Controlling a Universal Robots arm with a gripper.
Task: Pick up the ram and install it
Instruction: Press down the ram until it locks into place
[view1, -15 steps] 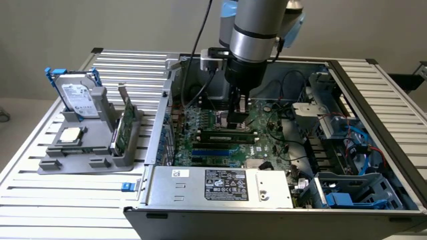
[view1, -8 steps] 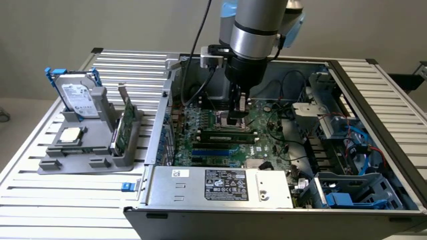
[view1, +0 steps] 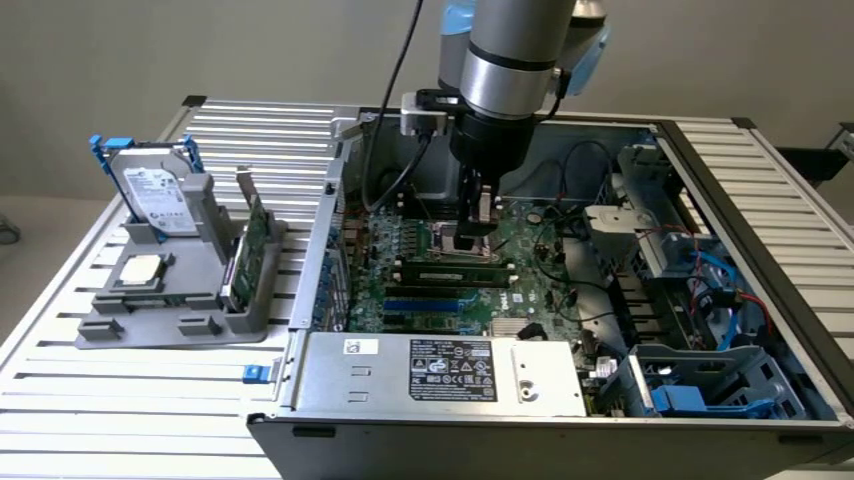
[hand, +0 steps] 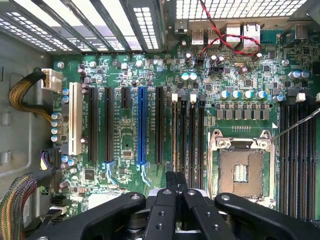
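**Exterior view.**
- Open computer case (view1: 747, 200), centre and right of frame, motherboard exposed.
- Arm enters from the top centre. The gripper (view1: 477, 238) is low inside the case, over the middle of the board.
- The ram (view1: 454, 270): a long, narrow dark-green stick lying along the memory slots at frame centre, just below the gripper tip. Whether the two touch cannot be told.
- Grey holder (view1: 147, 320) at the exterior view's left, carrying a silver hard drive (view1: 158, 195) with blue rails and a taller green card (view1: 247, 250). Both are well apart from the gripper.

**Wrist view.**
- Gripper (hand: 175, 176): fingers drawn narrow, tips together, nothing visibly clamped between them.
- Memory slots (hand: 187, 130): a bank of four dark slots directly beyond the fingertips.
- CPU socket (hand: 241, 172): empty, just beside that bank.

**Step in hand (judgement).** Installing, not picking: the stick appears already in its slot, with the closed tip placed to press it home. Full seating cannot be confirmed.

**Requirement (judgement).** Straight downward pressure in line with the slot, spread evenly along the stick. Off-line force risks tilting it.
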